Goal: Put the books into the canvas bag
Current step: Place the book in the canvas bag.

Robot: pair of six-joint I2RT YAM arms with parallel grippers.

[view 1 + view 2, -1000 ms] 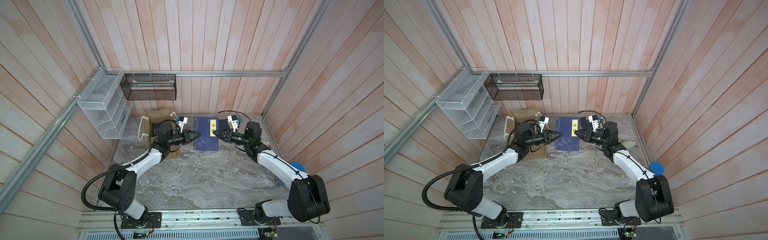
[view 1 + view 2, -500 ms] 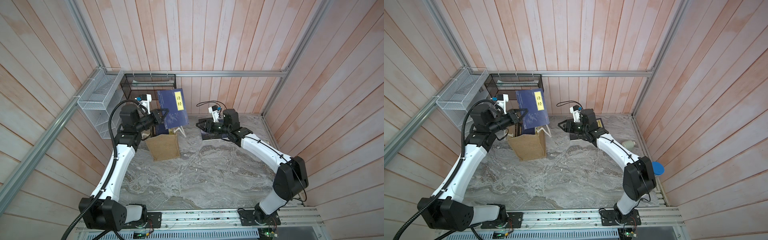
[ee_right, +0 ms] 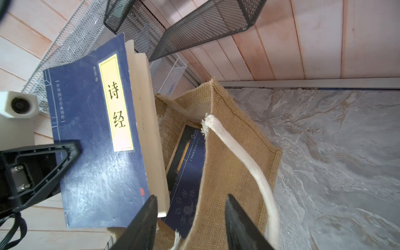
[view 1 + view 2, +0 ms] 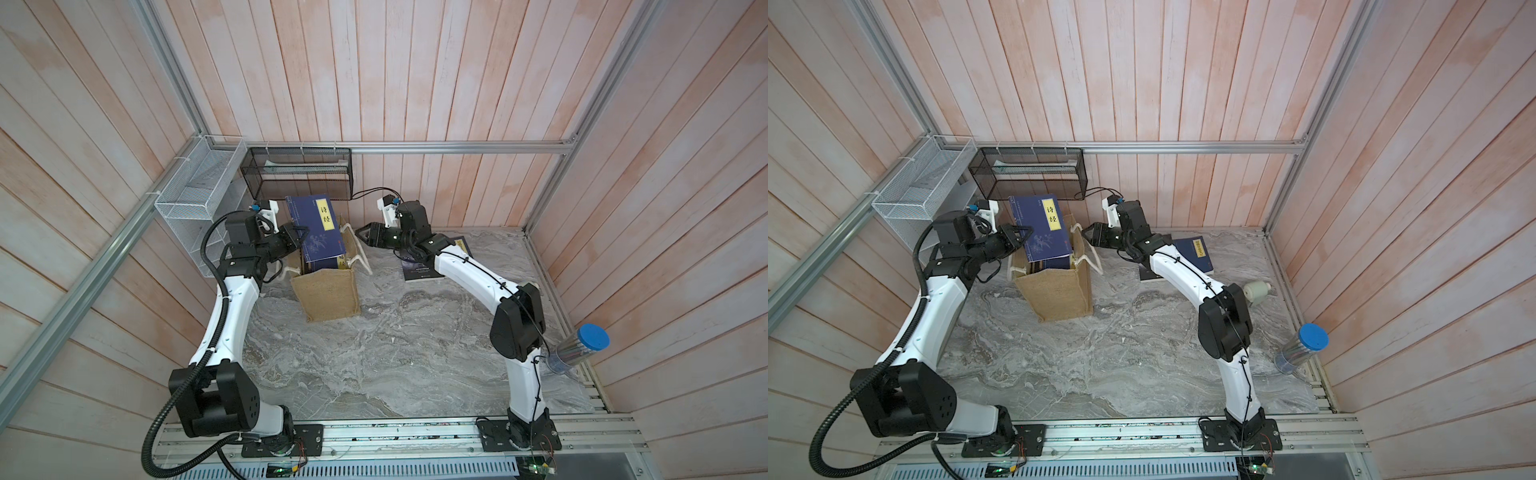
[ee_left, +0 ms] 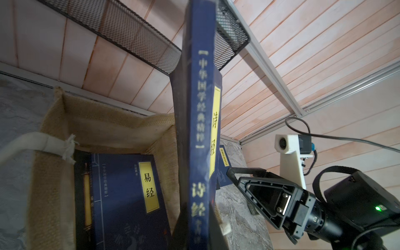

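Here, closest to the camera head, both arm bases sit on the metal rail at the near edge of the marble table [image 4: 374,365]. A clear jar with a blue lid [image 4: 592,338] leans at the table's right edge, well apart from everything else.

Further in, left of the middle, the canvas bag [image 4: 328,295] stands upright with its mouth open. Its white rope handles [image 3: 249,162] hang down the outside. One stowed book [image 5: 129,194], navy with a yellow label, sits inside it against a wall. To the right of the bag, under the right forearm, a few loose books [image 4: 1198,255] lie flat on the marble, a navy one uppermost over a darker cover.

Above the bag's mouth, the left gripper [image 4: 300,233] is clamped tight on the spine edge of a navy book [image 4: 318,230]. It holds the book nearly upright, with the yellow title label turned toward the right arm. The book's lower edge is at the bag's rim, and I cannot tell whether it is inside. The right gripper [image 4: 362,236] hovers just beside the bag's right wall, jaws spread about halfway with nothing between them. Its wrist view shows that wall and a handle in line with the gap, but contact is unclear.

Farthest back, a black mesh basket [image 4: 301,172] hangs on the rear wall. A white wire basket [image 4: 195,195] hangs in the left corner.
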